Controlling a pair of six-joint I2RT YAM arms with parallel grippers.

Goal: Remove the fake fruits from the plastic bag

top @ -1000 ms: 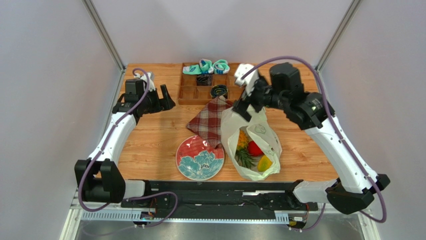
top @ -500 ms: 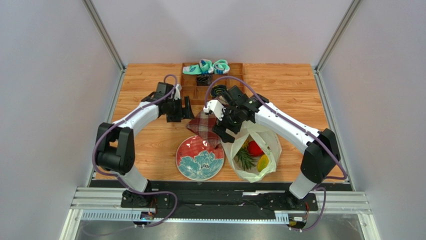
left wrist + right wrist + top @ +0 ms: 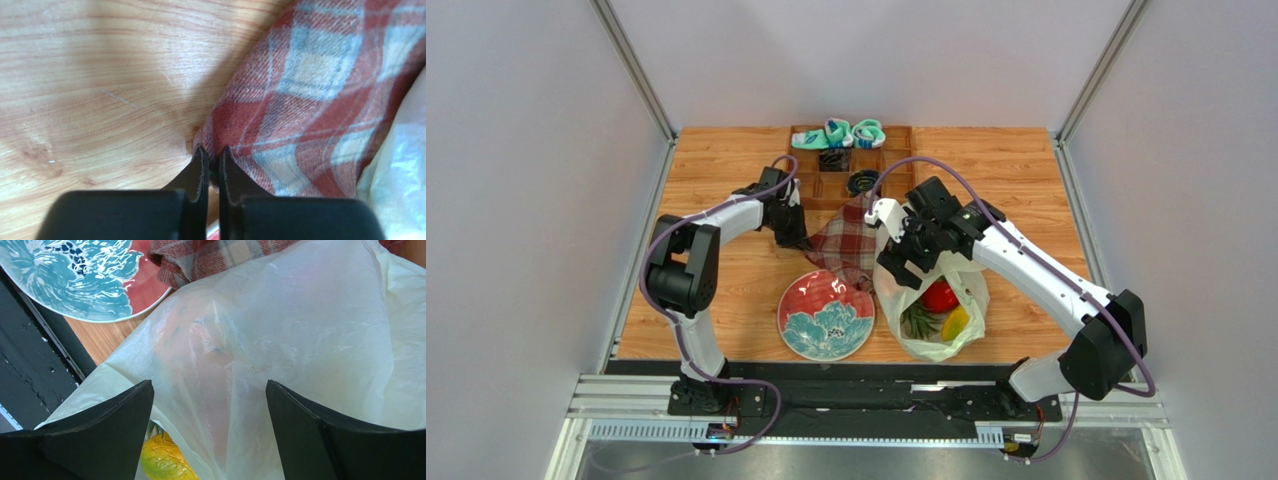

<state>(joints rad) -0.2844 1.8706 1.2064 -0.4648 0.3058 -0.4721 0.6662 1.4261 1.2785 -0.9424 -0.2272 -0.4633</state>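
Near the front edge of the table, right of the plate, the bag lies with its long axis running front to back, its far end leaning left. Fruits, red, yellow and green, show in its near half. The right gripper hangs over it, jaws wide, holding nothing. Farther left, the left gripper is pinched almost together at the edge of the cloth. Beyond stands a tray with socks.

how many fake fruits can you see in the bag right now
3 show: a red one mid-bag, a yellow one nearer the arms' bases, a pineapple crown left of them. The right gripper hangs over the plastic bag, so more may be hidden.
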